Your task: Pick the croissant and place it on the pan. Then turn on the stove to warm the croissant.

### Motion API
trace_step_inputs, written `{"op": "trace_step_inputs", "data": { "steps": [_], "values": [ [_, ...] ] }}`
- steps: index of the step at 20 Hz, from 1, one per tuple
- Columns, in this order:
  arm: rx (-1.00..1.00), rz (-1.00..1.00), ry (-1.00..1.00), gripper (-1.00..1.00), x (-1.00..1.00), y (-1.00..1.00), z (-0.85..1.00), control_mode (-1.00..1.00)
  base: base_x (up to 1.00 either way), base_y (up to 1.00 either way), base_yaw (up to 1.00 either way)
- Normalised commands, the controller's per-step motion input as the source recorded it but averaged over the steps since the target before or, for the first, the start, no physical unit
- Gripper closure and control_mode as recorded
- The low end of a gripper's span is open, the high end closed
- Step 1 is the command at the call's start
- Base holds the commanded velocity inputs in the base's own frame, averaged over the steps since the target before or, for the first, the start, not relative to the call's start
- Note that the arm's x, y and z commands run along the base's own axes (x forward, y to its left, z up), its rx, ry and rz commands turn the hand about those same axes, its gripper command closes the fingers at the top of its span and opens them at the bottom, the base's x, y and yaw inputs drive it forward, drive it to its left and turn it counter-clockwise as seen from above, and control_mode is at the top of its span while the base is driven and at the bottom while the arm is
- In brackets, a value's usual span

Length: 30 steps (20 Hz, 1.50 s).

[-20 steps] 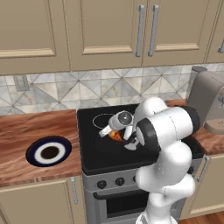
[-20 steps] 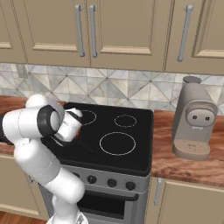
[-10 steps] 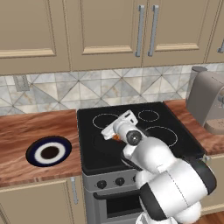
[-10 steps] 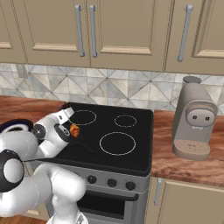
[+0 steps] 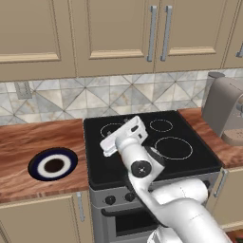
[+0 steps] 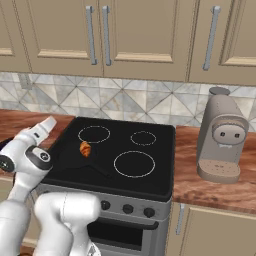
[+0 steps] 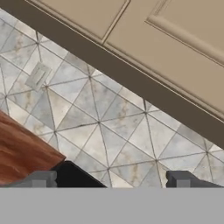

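Observation:
The croissant (image 6: pixel 85 148), small and golden-orange, lies on the black pan (image 6: pixel 75 158) at the front left of the stove (image 6: pixel 150 165). The pan's thin handle (image 6: pixel 102 171) runs toward the stove's front right. My gripper (image 6: pixel 47 124) hovers to the left of the croissant, above the stove's left edge, apart from it and tilted up toward the backsplash. In the hand view my gripper (image 7: pixel 113 179) is open, its fingertips (image 7: pixel 43 178) set wide with nothing between them. My gripper (image 5: pixel 122 136) and the arm cover the pan in the left base view, over the stove (image 5: pixel 180 163).
A blue-rimmed white plate (image 5: pixel 53 163) sits on the wooden counter left of the stove. A grey coffee machine (image 6: pixel 221 137) stands on the right counter. Round black knobs (image 6: pixel 127 209) line the stove's front. A wall outlet (image 7: pixel 38 75) is on the tiled backsplash.
The arm has swung down and left, away from the croissant, and the hand has tilted up to face the backsplash. The croissant stays on the pan.

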Motion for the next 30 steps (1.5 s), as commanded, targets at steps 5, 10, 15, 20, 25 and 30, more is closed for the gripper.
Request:
{"op": "trace_step_inputs", "data": {
  "steps": [5,10,15,20,25,30],
  "values": [
    [0.0,0.03,-0.16,-1.0,-1.0,0.0,-0.15,-1.0,0.0,0.0,0.0],
    [0.06,0.09,-0.2,-1.0,-1.0,0.0,-0.3,-1.0,0.0,0.0,0.0],
    [0.16,0.17,-0.21,-1.0,-1.0,0.0,-0.43,-1.0,0.0,0.0,0.0],
    [0.26,0.25,-0.18,-1.0,-1.0,-0.5,-0.56,-1.0,0.0,0.0,0.0],
    [0.13,0.23,-0.19,-1.0,-0.3,-0.67,-0.4,-1.0,0.0,0.0,0.0],
    [0.07,0.19,-0.2,-1.0,0.03,-0.53,-0.54,-1.0,0.0,0.0,0.0]
  ]
}}
